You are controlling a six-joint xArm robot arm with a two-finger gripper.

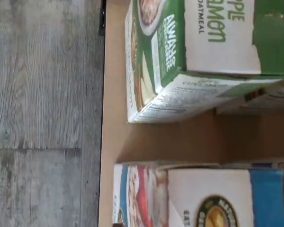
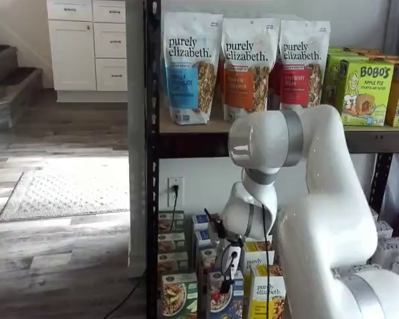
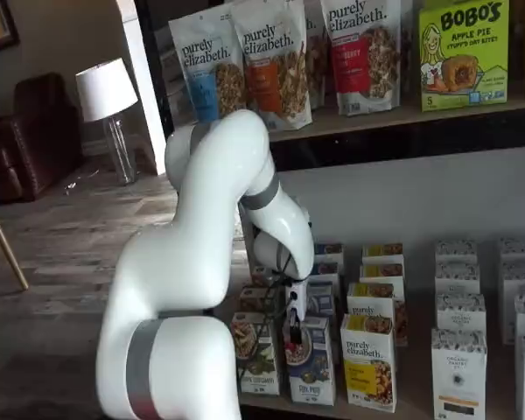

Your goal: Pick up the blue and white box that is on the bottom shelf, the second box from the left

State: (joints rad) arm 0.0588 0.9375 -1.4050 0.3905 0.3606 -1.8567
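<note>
The blue and white box stands at the front of the bottom shelf in both shelf views (image 2: 227, 298) (image 3: 311, 367), white on top, navy below, with a bowl picture. It also shows in the wrist view (image 1: 199, 196). My gripper (image 2: 227, 271) (image 3: 293, 328) hangs just above and in front of this box's top, its black fingers pointing down. The fingers show as one dark shape with no plain gap, and nothing is seen in them. The bottom shelf's tan board (image 1: 175, 142) shows bare between this box and its green neighbour.
A green-and-white oatmeal box (image 1: 194, 52) (image 2: 178, 296) stands beside the blue one, a yellow-and-white box (image 2: 267, 296) (image 3: 368, 363) on the other side. More box rows stand behind. Granola pouches (image 2: 189, 66) and Bobo's boxes stand on the upper board. Wood floor (image 1: 42, 113) lies in front.
</note>
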